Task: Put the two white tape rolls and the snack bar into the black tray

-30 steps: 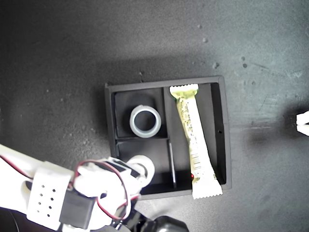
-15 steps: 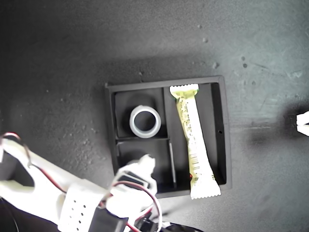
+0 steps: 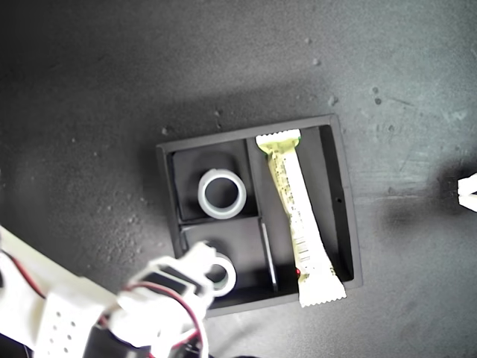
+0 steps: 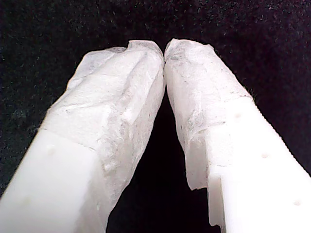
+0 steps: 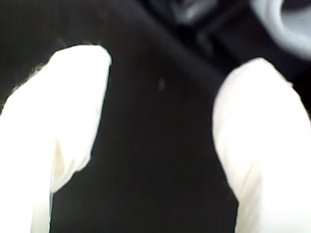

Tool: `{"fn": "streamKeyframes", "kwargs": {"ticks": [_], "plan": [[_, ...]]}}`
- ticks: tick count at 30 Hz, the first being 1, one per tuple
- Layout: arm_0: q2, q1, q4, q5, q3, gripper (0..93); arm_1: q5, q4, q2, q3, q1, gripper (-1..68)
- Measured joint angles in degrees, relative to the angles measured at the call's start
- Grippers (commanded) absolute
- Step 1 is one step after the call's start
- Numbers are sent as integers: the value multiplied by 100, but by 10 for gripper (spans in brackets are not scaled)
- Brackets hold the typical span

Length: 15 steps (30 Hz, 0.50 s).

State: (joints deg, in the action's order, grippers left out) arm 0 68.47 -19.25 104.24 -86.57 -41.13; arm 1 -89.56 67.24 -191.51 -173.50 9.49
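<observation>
The black tray (image 3: 344, 201) lies in the middle of the exterior view. One white tape roll (image 3: 222, 195) rests flat in its upper small compartment. A second tape roll (image 3: 223, 274) lies in the lower small compartment, partly covered by my second gripper (image 3: 203, 270), which stands open beside it. In the second wrist view my second gripper (image 5: 170, 63) is spread wide with nothing between its fingers, and a blurred tape roll (image 5: 284, 24) shows past one fingertip. The snack bar (image 3: 297, 205) lies in the long compartment, its lower end overhanging the tray wall. My first gripper (image 4: 164, 48) is shut on nothing over dark surface.
The dark grey tabletop (image 3: 112, 112) surrounds the tray. A white part of an arm (image 3: 468, 192) pokes in at the exterior view's right edge. The second arm's white body and red wires (image 3: 82, 313) fill the exterior view's lower left corner.
My second gripper carried a tape roll over the lower small compartment and opened; the roll now lies there. The tray has turned slightly. The snack bar and other roll stay in place.
</observation>
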Motion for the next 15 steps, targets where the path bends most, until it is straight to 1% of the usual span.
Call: {"fn": "streamKeyframes", "kwargs": {"ticks": [6,11,13,15], "plan": [[2628,492,-62,-563,-3173,55,0,0,0,-26,0,-2],[4491,642,-905,-1011,-5739,29,0,0,0,-97,-79,-2],[5063,747,-1301,-1081,-6680,2,0,0,0,-132,-141,-2],[5502,870,-1705,-1081,-7453,0,0,0,0,-158,-193,-2]]}}
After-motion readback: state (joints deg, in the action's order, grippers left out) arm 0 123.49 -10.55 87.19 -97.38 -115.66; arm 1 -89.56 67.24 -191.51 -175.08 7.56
